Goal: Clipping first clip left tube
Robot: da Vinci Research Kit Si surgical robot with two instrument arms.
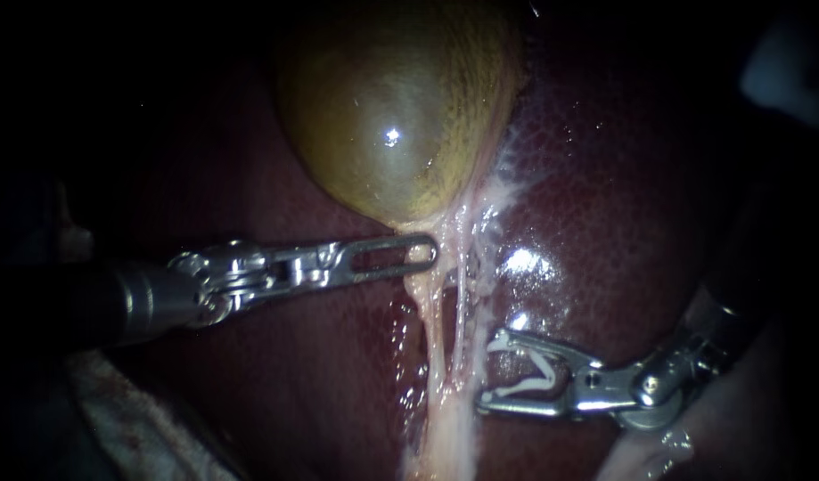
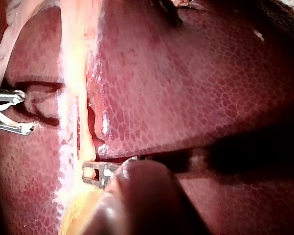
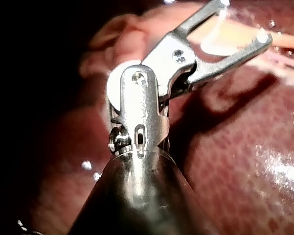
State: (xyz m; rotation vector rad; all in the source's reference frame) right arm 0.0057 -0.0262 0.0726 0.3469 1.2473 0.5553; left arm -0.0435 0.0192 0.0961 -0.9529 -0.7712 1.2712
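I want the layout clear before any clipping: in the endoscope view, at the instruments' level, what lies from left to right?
In order: left instrument → pale tubes under the gallbladder → right instrument, its jaws holding a white clip.

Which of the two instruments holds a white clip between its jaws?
The right instrument: a white clip sits between its jaws. The left instrument carries none; its tip is at the pale tissue under the gallbladder.
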